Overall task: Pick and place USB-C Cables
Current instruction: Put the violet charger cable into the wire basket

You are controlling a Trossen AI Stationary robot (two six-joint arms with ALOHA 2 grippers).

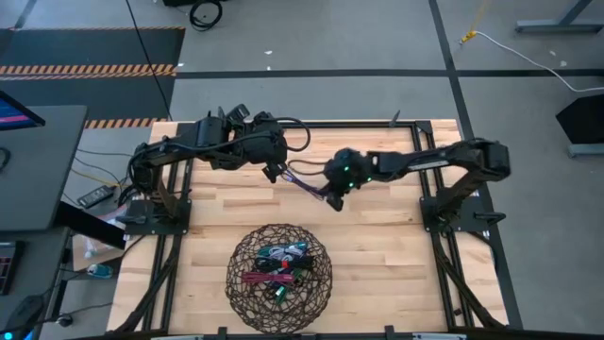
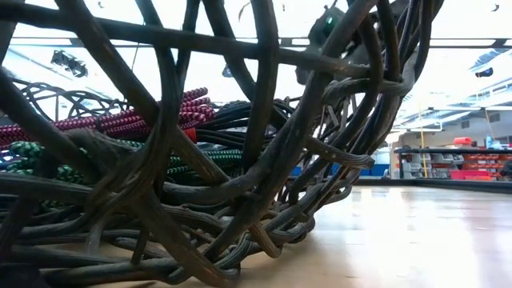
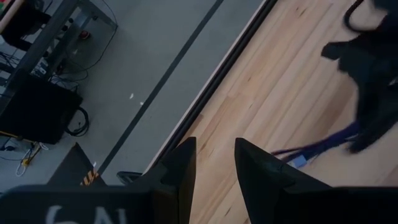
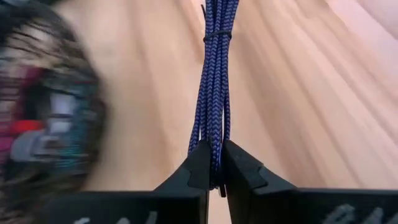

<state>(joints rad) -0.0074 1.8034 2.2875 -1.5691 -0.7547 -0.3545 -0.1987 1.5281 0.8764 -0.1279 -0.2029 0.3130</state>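
Note:
A purple braided USB-C cable bundle point(image 4: 214, 81), bound by a thin black tie, sticks out ahead of my right gripper point(image 4: 214, 146), which is shut on it over the table's far middle point(image 1: 333, 196). In the high view the bundle point(image 1: 304, 181) runs from that gripper toward my left gripper point(image 1: 274, 173). The left gripper point(image 3: 214, 142) hangs open above the far left of the table, nothing between its fingers. More cable bundles point(image 1: 278, 264), maroon point(image 2: 120, 120), teal point(image 2: 32, 152) and black, lie inside the round wire-mesh basket point(image 1: 236, 283). My right gripper pinches one end of the purple bundle point(image 4: 213, 134) between its two fingers, all strands together. The fingers slant down from the table's right side, and the bundle runs on ahead in line with them. Whether its far end point(image 3: 298, 160) touches the table I cannot tell.
The basket point(image 2: 264, 120) stands at the near middle of the wooden table and fills most of the low view. Bare wood point(image 1: 396, 274) lies to its right and between it and the grippers. The two grippers are close together at the far middle.

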